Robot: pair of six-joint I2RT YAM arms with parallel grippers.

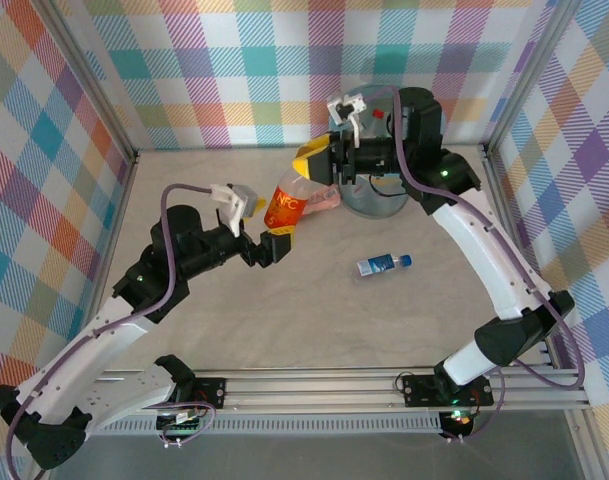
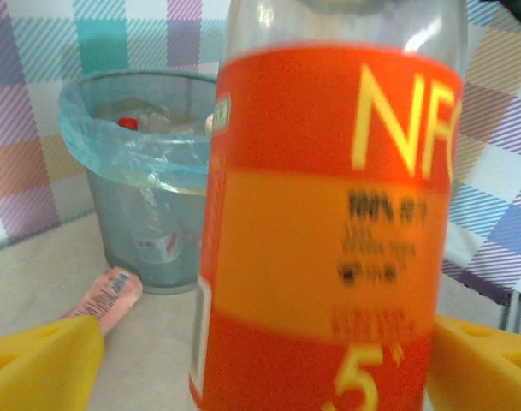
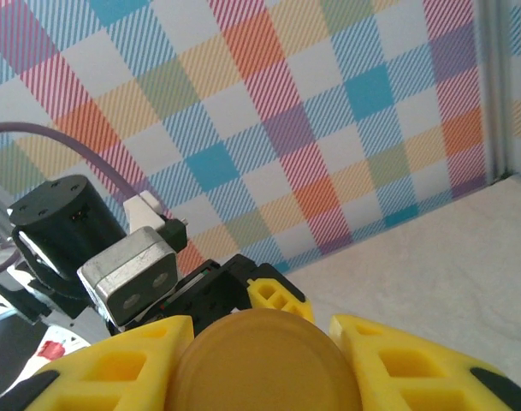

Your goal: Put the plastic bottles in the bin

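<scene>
Right gripper [image 3: 260, 332] pinches the cap [image 3: 264, 372] of the NFC bottle [image 2: 328, 223] — left gripper [image 2: 264, 368] spread wide either side of its orange label [image 2: 311, 111], marked "5".

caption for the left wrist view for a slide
Orange-labelled bottle inside the open left gripper, with the bag-lined bin and a pink-labelled bottle at its base behind.

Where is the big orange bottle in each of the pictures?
Top view: the orange bottle slants in the middle of the picture, between the two arms.
Left wrist view: the orange bottle is huge, right up front and centre.
Right wrist view: the orange bottle's round end pokes up at the bottom middle.
Shared landmark: the checked wall is behind it in all three.
</scene>
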